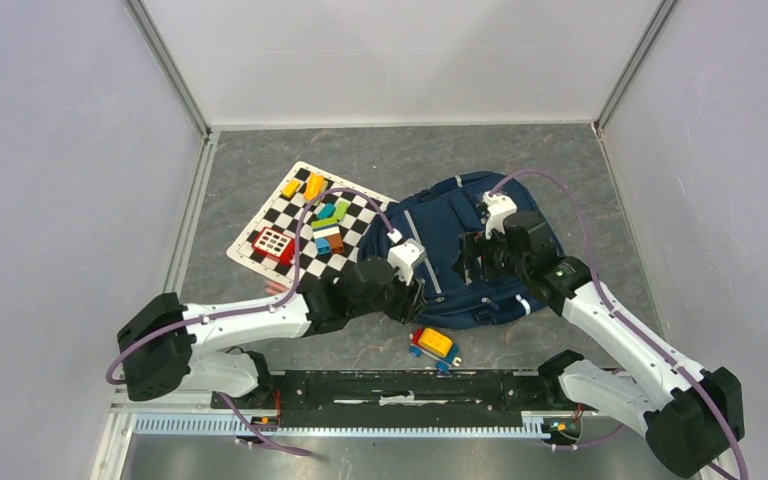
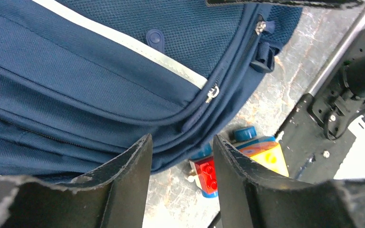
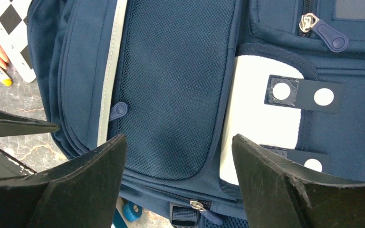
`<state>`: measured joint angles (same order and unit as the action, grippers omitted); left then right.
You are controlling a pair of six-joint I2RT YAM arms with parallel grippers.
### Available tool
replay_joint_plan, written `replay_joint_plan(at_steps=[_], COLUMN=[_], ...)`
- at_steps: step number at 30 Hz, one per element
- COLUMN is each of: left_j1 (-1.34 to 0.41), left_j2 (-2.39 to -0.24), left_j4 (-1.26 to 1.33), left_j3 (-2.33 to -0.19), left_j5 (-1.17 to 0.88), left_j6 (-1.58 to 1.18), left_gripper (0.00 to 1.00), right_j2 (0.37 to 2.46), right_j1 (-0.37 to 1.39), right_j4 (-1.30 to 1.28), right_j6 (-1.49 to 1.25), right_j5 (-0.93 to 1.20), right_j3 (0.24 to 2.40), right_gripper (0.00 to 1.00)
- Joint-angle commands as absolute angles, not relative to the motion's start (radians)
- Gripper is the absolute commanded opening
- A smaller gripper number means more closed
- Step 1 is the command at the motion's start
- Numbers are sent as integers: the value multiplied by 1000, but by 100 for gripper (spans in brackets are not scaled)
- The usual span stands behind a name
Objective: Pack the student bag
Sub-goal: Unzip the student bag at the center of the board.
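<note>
Toy truck (image 1: 434, 345) btwn bag (image 1: 452, 215) & rail (image 1: 400, 386)

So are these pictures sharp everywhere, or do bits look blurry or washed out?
Top external: even, soft light, faint shadows, the student bag clear. Left wrist: the left hand's fingers look soft and dark, the lower right corner washed out white. Right wrist: bag mesh crisp, the right hand's fingers dark silhouettes.

The student bag (image 1: 455, 205) lies beneath the left fingers (image 1: 417, 296) and right fingers (image 1: 470, 258); a toy car (image 1: 434, 345) sits just beside the left fingers.
</note>
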<state>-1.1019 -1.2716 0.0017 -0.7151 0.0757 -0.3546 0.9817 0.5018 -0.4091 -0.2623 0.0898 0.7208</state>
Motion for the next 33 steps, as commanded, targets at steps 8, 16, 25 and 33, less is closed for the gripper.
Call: replay_joint_plan(at_steps=[8,16,25,33], left_j1=[-1114,-1120,-1136,-1191], left_j2=[-1378,-1412,-1461,-1489], left_j4=[98,130,170,178], left_j3=[-762,-774,-820,-847], left_j5=[131,124,118,150], left_j6=[-421,-419,-402,-384], left_gripper=[46,49,49,42], right_j2=[979,987,983,984], right_j1=[497,496,495,496], right_j4=[-350,-337,-327,-311], right_j6=[-274,-276,-275,-274], right_j5=[118,125,126,128], right_j3=[711,697,673,651], right_gripper=[85,85,85,85])
